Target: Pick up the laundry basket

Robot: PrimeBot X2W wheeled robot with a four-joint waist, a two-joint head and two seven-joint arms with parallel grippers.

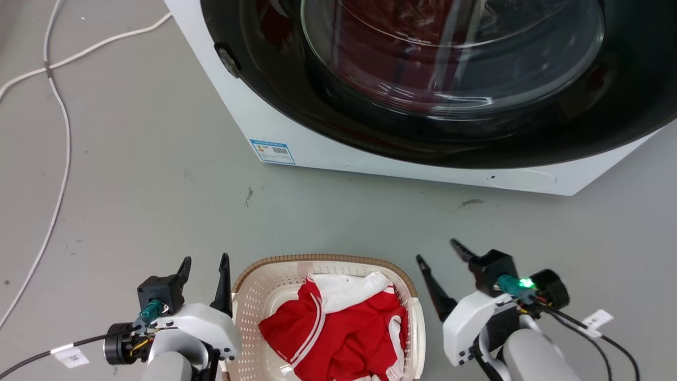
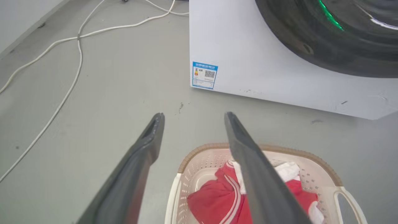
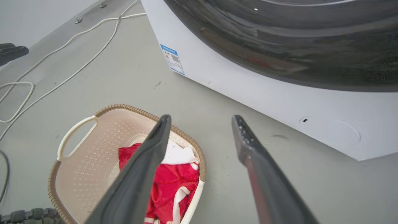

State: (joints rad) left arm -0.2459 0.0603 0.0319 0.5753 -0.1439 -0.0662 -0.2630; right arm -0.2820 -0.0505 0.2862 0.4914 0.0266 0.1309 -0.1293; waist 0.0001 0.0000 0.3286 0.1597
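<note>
Left fingers (image 1: 223, 288) at lower left of the head view: spread wide, gripping nothing, inner one just beside the left wall of the laundry basket (image 1: 253, 301); contact impossible to tell. Right fingers (image 1: 435, 291) at lower right: likewise parted and empty, a little apart from the basket's right edge. Basket at bottom centre on the grey floor (image 1: 158, 201), between both pairs, holding a crumpled red and white garment (image 1: 344, 328). Above, across the top of the frame, white washing machine (image 1: 317, 151) with dark round door; white cable (image 1: 67, 159) trailing down the left side.
</note>
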